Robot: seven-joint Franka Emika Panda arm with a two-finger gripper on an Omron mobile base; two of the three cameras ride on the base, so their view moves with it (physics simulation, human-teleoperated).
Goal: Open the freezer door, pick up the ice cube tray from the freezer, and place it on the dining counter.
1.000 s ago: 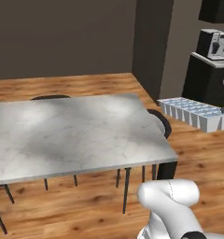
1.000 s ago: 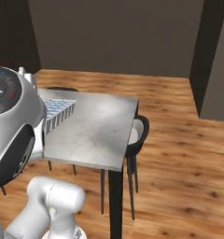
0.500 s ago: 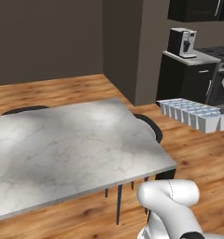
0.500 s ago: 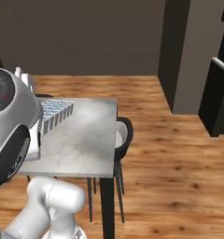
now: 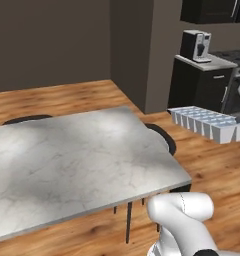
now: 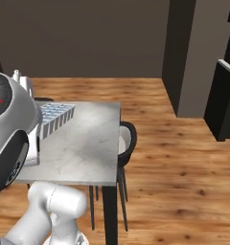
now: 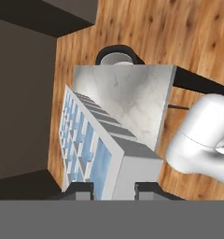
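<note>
The claw at the bottom of the hand view pinches one end of the tray, held in the air. In the left base view the tray hangs at right, beside the marble surface. Fetching looks done; setting it down remains

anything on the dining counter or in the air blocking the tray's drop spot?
Nothing visible does. The pincer is shut on the ice cube tray, carried in the air off the dining counter's right end. The marble top shows bare. A dark chair is tucked at that end, with its back below the slab's level.
</note>
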